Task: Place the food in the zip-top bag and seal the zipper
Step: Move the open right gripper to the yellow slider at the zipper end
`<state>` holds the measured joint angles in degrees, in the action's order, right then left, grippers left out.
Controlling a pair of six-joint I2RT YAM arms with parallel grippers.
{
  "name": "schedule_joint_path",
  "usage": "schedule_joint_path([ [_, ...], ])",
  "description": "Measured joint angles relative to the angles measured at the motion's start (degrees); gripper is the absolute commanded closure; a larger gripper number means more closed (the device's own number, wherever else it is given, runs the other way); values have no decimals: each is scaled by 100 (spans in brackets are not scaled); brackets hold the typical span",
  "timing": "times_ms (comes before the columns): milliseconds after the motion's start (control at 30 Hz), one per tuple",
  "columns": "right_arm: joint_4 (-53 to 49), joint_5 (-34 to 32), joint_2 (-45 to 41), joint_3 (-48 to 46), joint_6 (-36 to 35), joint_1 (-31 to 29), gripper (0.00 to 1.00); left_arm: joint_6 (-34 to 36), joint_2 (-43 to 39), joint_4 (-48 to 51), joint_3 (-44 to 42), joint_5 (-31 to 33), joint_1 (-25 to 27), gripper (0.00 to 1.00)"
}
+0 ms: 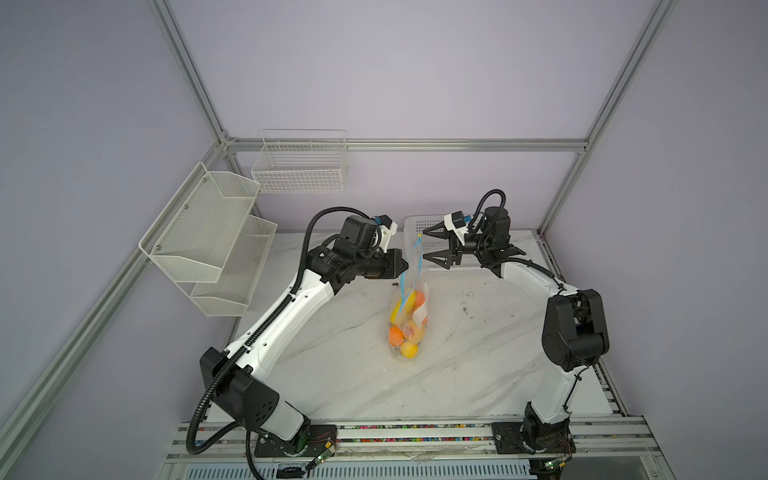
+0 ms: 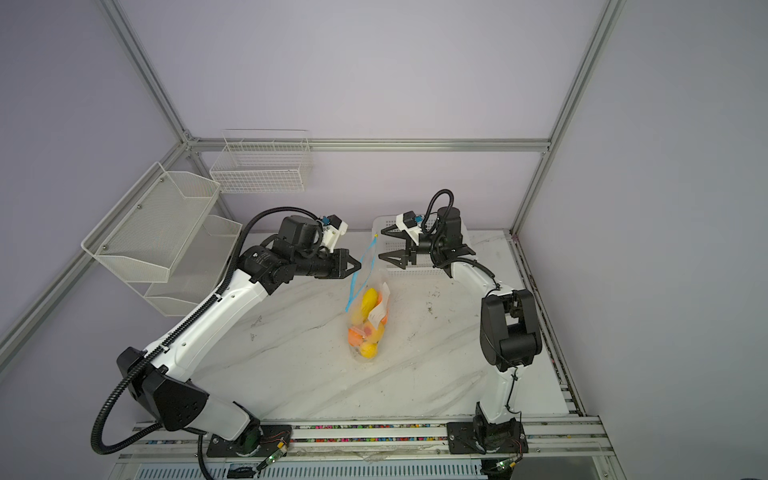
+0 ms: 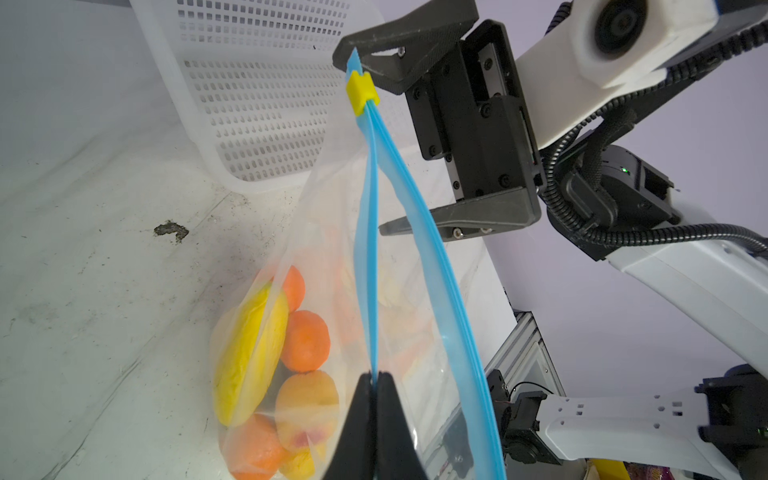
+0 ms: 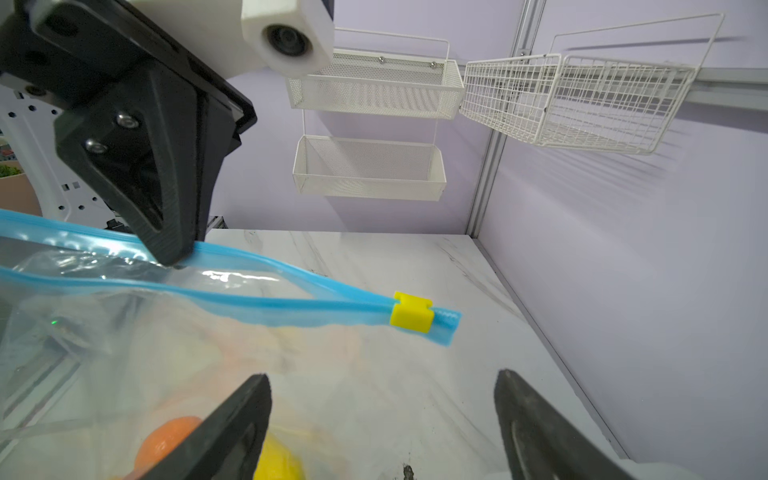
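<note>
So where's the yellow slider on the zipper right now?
In both top views the yellow slider sits at the raised end of the zipper, near centre, just beside the open right gripper.

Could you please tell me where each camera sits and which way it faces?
Both top views: overhead, looking down at table, bag, left hand, right hand.
Left wrist: behind the shut left hand, looking along the zipper to slider and open right hand.
Right wrist: behind right hand, facing slider, left hand, wall racks.
Shared: both wrist views show the slider.
</note>
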<state>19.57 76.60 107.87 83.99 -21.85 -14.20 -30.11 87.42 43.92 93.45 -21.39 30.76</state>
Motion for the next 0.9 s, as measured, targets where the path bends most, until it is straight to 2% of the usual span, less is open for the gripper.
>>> schedule_joint_path([
  [200,1021,315,413,96,835,-33,15,-2,2,11,63,-37,0,100],
  [400,1939,463,507,96,1591,-168,24,87,2,111,173,-7,-2,100],
  [500,2120,503,507,85,1700,-271,31,136,0,142,236,26,-7,100],
  [700,2162,538,507,85,1764,-343,50,186,0,192,245,66,-44,100],
  [900,2142,531,507,85,1790,-343,61,223,0,210,245,92,-83,100],
])
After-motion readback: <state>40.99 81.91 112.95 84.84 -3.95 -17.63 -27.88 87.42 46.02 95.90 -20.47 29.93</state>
